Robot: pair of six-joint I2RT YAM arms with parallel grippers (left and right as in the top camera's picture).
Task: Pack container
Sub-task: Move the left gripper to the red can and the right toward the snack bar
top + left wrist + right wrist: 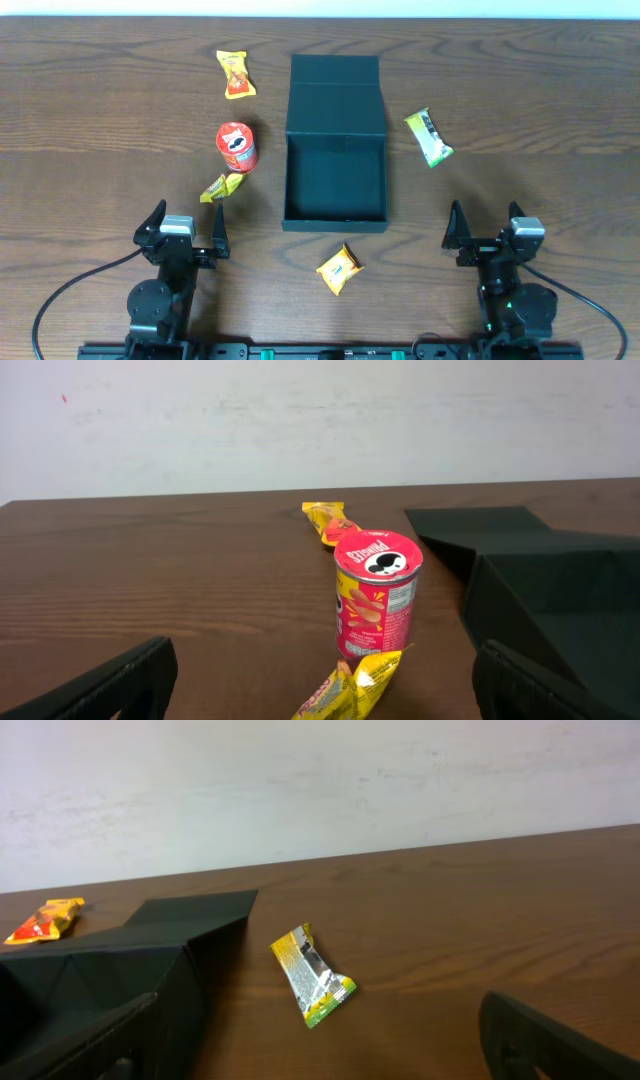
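Note:
The dark teal container (335,215) lies open and empty at the table's middle, its flap lid (335,95) folded back away from me. It also shows in the left wrist view (560,610) and the right wrist view (100,980). A red can (237,147) stands left of it, with a yellow packet (221,187) at its foot and an orange-yellow packet (236,75) farther back. A green-white packet (429,138) lies right of the container. An orange packet (338,269) lies in front of it. My left gripper (184,232) and right gripper (488,232) are open and empty near the front edge.
In the left wrist view the red can (376,595) stands just ahead with the yellow packet (350,688) between the fingers' line. In the right wrist view the green-white packet (311,975) lies ahead. A white wall stands beyond the table's far edge.

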